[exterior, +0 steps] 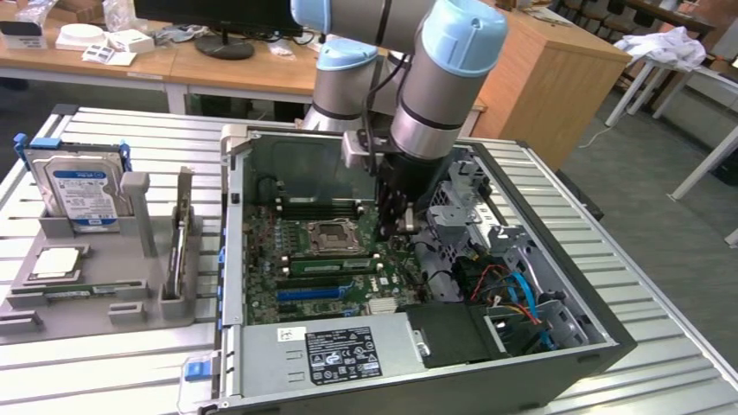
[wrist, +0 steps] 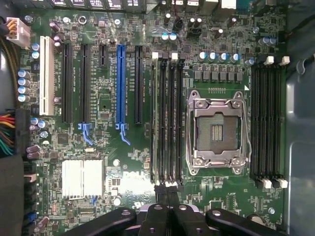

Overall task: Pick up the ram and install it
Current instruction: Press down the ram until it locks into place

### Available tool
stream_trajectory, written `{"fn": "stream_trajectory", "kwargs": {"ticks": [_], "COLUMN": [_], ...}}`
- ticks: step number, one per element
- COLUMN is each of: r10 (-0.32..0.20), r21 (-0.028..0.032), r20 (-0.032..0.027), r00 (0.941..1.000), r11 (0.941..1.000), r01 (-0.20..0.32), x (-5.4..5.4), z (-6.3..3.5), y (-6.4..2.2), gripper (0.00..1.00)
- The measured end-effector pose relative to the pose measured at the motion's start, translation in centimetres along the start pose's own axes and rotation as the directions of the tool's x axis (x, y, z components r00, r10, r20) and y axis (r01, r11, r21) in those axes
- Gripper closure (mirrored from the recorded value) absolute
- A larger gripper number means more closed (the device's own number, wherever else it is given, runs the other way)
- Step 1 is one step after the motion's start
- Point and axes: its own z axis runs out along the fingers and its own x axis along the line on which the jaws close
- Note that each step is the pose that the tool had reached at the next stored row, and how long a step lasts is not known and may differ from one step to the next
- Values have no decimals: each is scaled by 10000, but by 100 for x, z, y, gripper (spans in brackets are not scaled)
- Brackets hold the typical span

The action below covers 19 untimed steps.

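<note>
Tool: the tool (exterior: 398, 223) (wrist: 167, 189) hangs low over the motherboard (wrist: 103, 147); clenched, holding nothing.
Ram: the ram (exterior: 328, 264) (wrist: 156, 118) stands in the slot bank beside the CPU socket (wrist: 216, 130).
Key relation: ram's long axis runs straight away from the tool tips, close by.

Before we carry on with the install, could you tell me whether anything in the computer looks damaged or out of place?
Nothing stands out. The motherboard looks intact, its memory slots straight, and the hand hangs over them inside the open case.
</note>
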Motion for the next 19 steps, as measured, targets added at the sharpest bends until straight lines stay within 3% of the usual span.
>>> {"fn": "stream_trajectory", "kwargs": {"ticks": [11,19], "r10": [0,0], "r21": [1,1], "r20": [0,1], "r00": [10000,10000], "r11": [10000,10000], "r01": [0,0], "x": [7,28], "z": [100,101], "y": [0,0], "gripper": [89,89]}}
